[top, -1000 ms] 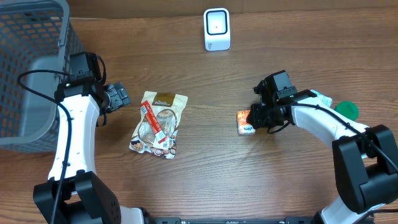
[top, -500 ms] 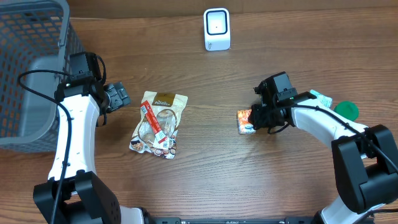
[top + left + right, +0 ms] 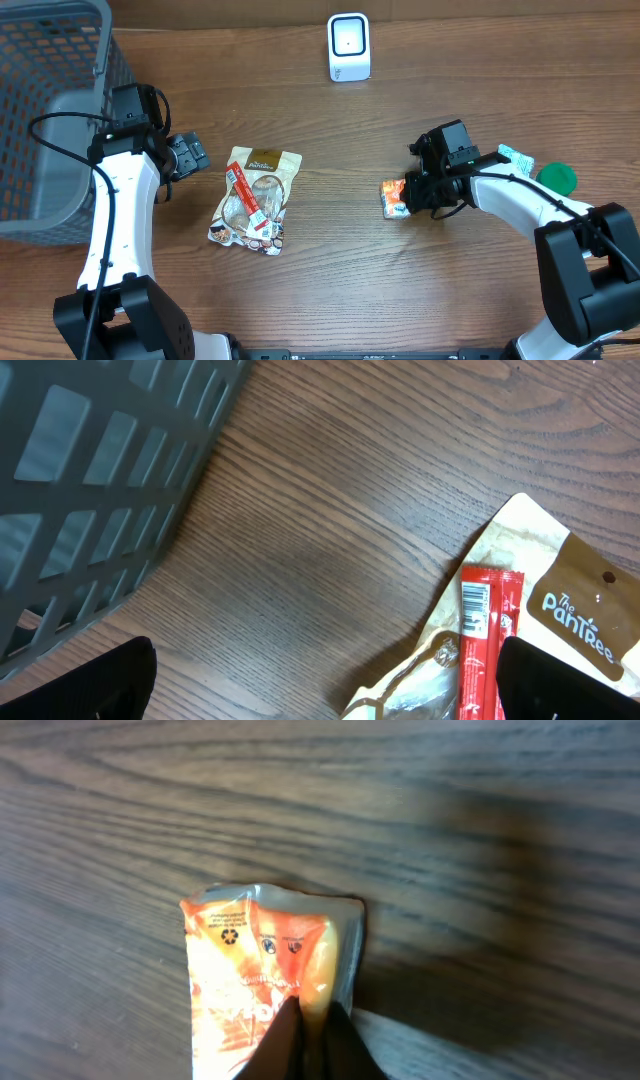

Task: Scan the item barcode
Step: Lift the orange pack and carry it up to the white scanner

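Pinching one edge of the orange packet (image 3: 393, 197) with the right claw (image 3: 412, 190), tips pressed tight together on the wrapper. Down low on the bench (image 3: 480, 80), a bit right of the middle, with most of the packet poking out from the claw toward the robot's left. No barcode to see on the side facing up, just tiny marks near one edge. Maybe on the other side, but cannot tell.

Next, by my guess: up and over to the white scanner (image 3: 349, 47), standing at the far edge of the bench, well apart from the packet, farther out and a little to the left. A much shorter trip for the right arm than for the left. Probably needs a turn of the packet too, to point the barcode at the scanner's front.

Left claw (image 3: 188, 155) spread wide, holding nothing, near the grey basket (image 3: 60, 60) and close beside the brown snack bag (image 3: 258, 195).
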Tool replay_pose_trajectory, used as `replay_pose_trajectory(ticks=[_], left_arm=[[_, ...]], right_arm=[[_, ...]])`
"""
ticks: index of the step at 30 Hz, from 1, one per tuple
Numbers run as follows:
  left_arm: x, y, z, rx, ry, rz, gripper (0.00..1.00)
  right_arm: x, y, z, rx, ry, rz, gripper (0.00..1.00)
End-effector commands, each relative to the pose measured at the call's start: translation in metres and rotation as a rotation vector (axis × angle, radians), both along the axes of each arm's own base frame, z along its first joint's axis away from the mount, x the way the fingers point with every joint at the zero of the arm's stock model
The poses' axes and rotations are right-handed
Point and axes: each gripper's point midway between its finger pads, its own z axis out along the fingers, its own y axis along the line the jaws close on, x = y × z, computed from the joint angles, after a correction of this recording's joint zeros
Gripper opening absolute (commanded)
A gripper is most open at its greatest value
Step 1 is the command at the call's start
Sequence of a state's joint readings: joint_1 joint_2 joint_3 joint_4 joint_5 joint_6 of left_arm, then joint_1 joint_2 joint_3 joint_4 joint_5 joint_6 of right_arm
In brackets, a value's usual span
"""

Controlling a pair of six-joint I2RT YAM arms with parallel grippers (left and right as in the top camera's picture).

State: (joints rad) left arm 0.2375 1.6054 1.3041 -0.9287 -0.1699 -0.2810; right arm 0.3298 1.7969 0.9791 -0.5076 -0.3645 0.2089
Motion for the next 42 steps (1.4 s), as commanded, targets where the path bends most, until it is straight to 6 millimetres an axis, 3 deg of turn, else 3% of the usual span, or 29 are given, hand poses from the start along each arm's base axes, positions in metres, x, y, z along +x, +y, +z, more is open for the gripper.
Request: replay_pose_trajectory(ticks=[1,4,5,9,16,26,42], left_arm=[[0.0,0.002,0.005,0.018,-0.006,-0.008,1.0],[0.0,0.002,0.005,0.018,-0.006,-0.008,1.0],[0.0,0.002,0.005,0.018,-0.006,-0.008,1.0],[0.0,0.002,0.005,0.018,-0.006,-0.008,1.0],[0.0,0.002,0.005,0.018,-0.006,-0.008,1.0],[0.0,0.002,0.005,0.018,-0.006,-0.008,1.0],[0.0,0.002,0.005,0.018,-0.006,-0.008,1.0]], right_arm=[[-0.002,0.014,0.027,0.151,0.034,0.019,0.04],[0.005,0.019,0.062,0.325,0.04,0.02,0.04],[0.007,0.019,0.084,0.445,0.036,0.026,0.04],[-0.001,0.017,0.134,0.729,0.024,0.108,0.04],[-0.019,0.01,0.193,1.09,0.026,0.213,0.04],[-0.028,0.009,0.207,1.117,0.035,0.217,0.04],[-0.066,0.007,0.267,1.106,-0.091,0.296,0.04]])
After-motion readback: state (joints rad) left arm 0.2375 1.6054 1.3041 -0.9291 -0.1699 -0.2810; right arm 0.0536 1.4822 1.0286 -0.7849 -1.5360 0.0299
